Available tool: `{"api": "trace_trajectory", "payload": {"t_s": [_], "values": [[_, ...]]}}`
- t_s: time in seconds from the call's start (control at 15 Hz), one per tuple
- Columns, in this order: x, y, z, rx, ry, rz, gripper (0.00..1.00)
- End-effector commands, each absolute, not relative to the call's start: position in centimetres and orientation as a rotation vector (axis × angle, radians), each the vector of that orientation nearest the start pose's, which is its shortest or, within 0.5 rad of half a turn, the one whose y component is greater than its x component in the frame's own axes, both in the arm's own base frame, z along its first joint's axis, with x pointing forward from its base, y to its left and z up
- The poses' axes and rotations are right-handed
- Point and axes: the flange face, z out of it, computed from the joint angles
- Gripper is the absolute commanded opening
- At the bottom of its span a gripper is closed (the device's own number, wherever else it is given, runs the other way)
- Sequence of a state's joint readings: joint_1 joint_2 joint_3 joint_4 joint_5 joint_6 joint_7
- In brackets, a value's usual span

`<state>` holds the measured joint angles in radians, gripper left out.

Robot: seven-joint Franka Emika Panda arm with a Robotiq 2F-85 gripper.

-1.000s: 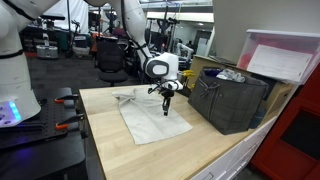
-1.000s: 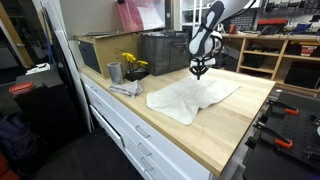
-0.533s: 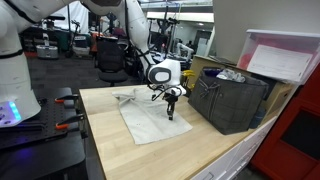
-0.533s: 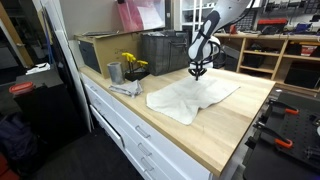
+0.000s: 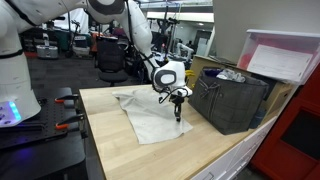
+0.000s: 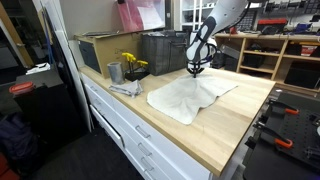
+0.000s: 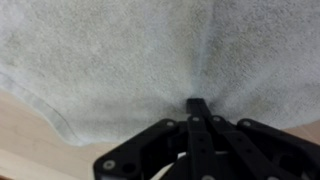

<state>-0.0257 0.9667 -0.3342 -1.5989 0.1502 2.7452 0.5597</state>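
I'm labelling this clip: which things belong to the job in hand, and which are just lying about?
In hand: gripper, shut on the towel.
Lying about: crate, flowers, cup.

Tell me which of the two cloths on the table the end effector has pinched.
The large white towel spread flat mid-table; the shut end effector pinches it. The small crumpled grey rag lies apart beside the metal cup.
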Motion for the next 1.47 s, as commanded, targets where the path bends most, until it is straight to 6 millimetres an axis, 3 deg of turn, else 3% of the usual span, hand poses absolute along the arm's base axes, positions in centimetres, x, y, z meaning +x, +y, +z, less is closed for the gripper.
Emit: {"api": "trace_trajectory", "payload": {"t_s": [0.0,0.4,0.73,0.93,1.4], "values": [[66.5,-23.6,8.4,-2.965,1.429,-0.446,0.00],[64.2,-23.2,10.9,-2.935,1.412,-0.303,0.00],[59.7,-23.4,12.3,-2.898,1.480,-0.152,0.00],[57.7,-23.4,13.9,-2.865,1.486,-0.172,0.00],[57.4,-22.9,19.2,-2.808,1.489,-0.247,0.00]]}}
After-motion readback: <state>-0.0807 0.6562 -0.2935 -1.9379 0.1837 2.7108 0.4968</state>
